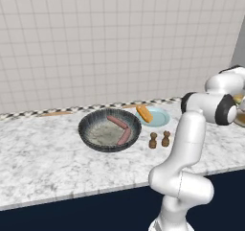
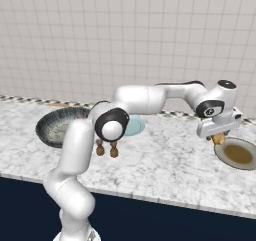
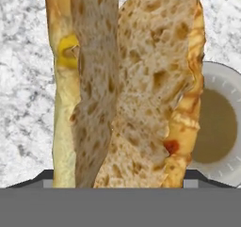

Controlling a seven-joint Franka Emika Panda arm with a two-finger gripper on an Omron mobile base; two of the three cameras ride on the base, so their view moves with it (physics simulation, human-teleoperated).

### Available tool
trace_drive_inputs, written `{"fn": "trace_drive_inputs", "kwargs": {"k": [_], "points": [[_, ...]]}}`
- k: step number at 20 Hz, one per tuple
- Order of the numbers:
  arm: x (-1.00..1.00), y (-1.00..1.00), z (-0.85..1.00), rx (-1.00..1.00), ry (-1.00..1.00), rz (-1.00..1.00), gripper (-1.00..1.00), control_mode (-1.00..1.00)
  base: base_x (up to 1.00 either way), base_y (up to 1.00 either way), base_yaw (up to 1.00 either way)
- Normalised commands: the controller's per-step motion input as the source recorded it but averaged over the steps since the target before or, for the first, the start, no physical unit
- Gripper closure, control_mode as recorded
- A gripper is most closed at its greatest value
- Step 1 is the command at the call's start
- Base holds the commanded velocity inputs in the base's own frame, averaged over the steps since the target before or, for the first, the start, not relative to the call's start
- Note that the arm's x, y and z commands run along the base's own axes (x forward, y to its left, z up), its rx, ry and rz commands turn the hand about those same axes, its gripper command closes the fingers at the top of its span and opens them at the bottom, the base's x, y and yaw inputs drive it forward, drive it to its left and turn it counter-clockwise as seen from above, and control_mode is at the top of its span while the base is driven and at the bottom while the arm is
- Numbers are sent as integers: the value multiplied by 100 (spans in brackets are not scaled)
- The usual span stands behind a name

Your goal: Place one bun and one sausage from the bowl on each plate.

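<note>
The dark-rimmed bowl (image 1: pixel 91 129) sits on the counter with two sausages (image 1: pixel 121 128) inside. Beside it on the right, the pale blue plate (image 1: pixel 159 118) carries one bun (image 1: pixel 144 113). Far to the right, my gripper (image 2: pixel 218 136) is shut on a second bun (image 2: pixel 218 139), which hangs just above the left edge of the brownish plate (image 2: pixel 239 154). In the hand view this split bun (image 3: pixel 127 89) stands close up, and the brownish plate (image 3: pixel 219 127) lies behind it on the right. My fingertips show on both sides of the bun.
Two small brown shakers (image 1: pixel 159 139) stand in front of the blue plate, between the bowl and my arm. The marble counter (image 2: pixel 170 160) runs wide between the two plates. A tiled wall backs the counter, and its front edge drops off.
</note>
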Motion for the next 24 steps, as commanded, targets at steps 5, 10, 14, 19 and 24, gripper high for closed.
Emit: {"fn": "trace_drive_inputs", "kwargs": {"k": [5, 10, 14, 19, 24], "points": [[33, -52, -25, -8, 6, 6, 100, -100, 0, 0, 0], [0, -71, -15, 0, 0, 0, 100, -100, 0, 0, 0], [1, -28, -20, 0, 0, 0, 100, -100, 0, 0, 0], [22, -1, -29, 0, 0, 3, 100, -100, 0, 0, 0], [40, 0, -26, 3, 2, 5, 100, -100, 0, 0, 0]]}}
